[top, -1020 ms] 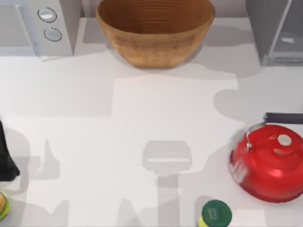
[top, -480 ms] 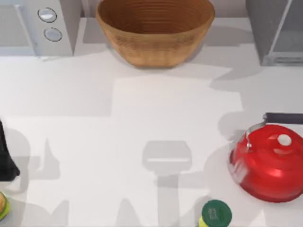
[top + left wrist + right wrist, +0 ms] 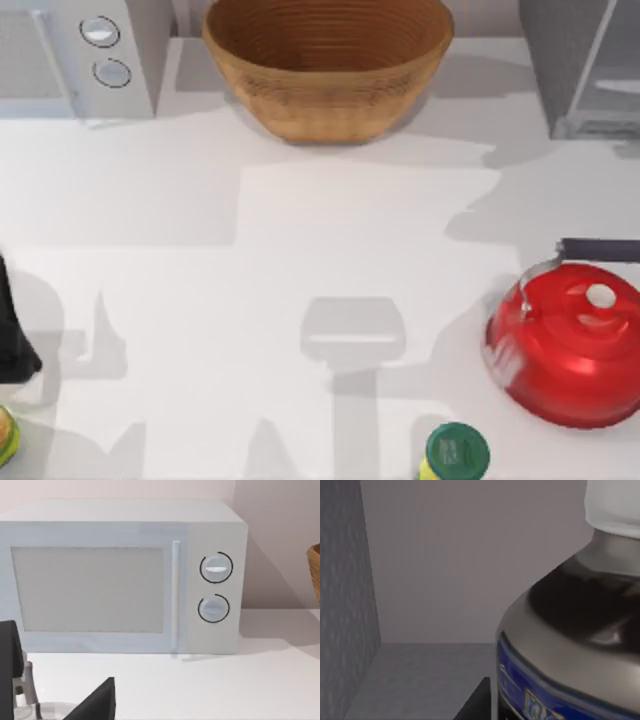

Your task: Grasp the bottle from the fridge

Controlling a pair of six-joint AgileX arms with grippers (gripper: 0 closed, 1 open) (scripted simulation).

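My right wrist camera is looking inside the fridge [image 3: 350,605], grey walls and floor all around, and the bottle [image 3: 570,645] sits right up close in front of it: white cap, dark shoulder, blue label band. A dark finger tip [image 3: 476,702] pokes in just beside the bottle, but I can't tell whether the right gripper is open or clamped on anything. From the top camera, the fridge [image 3: 560,60] is at the far right corner of the desk [image 3: 300,250], with the wooden bowl [image 3: 328,62] far centre and the microwave [image 3: 75,55] far left. The red kettle [image 3: 565,345] sits near right, and a green-capped container [image 3: 456,452] is at the near edge. My left arm [image 3: 12,335] is parked at the left edge; its wrist camera faces the microwave [image 3: 120,575], and its gripper [image 3: 60,695] looks spread open, dark fingers [image 3: 95,702] well apart, holding nothing.
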